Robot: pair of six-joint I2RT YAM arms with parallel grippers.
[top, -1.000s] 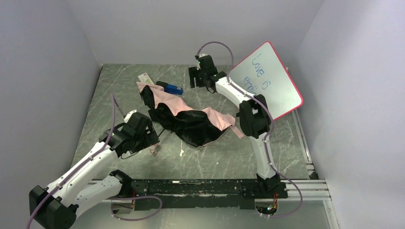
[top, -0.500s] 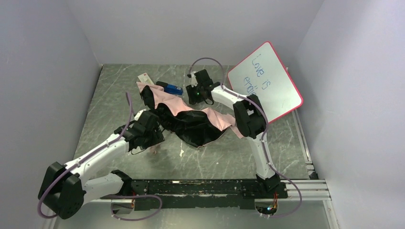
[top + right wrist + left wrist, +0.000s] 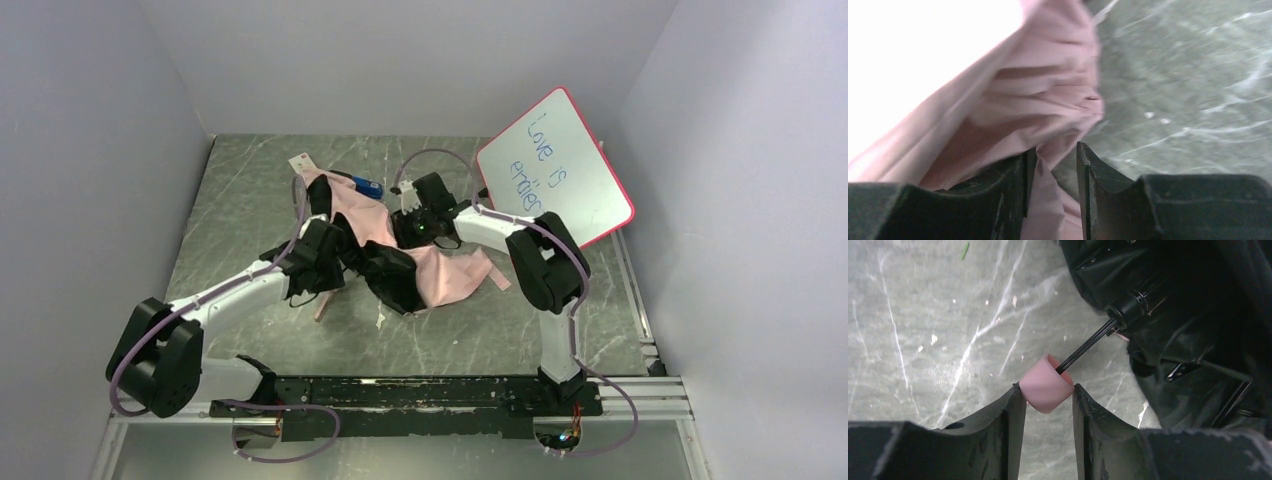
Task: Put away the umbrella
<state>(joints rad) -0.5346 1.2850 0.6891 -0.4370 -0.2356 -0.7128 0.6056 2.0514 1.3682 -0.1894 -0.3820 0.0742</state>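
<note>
Left gripper (image 3: 1048,399) moved in, clamps umbrella handle (image 3: 1046,384).

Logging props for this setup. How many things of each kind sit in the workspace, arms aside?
umbrella: 1
whiteboard: 1
small blue object: 1
pale card: 1
Total: 4

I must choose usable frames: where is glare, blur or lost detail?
Right wrist view: the folding umbrella's pale pink fabric is blurred, washed out to white upper left. Left wrist view: its pink cylindrical handle is sharp; black fabric hides detail. Top view: even light.
</note>
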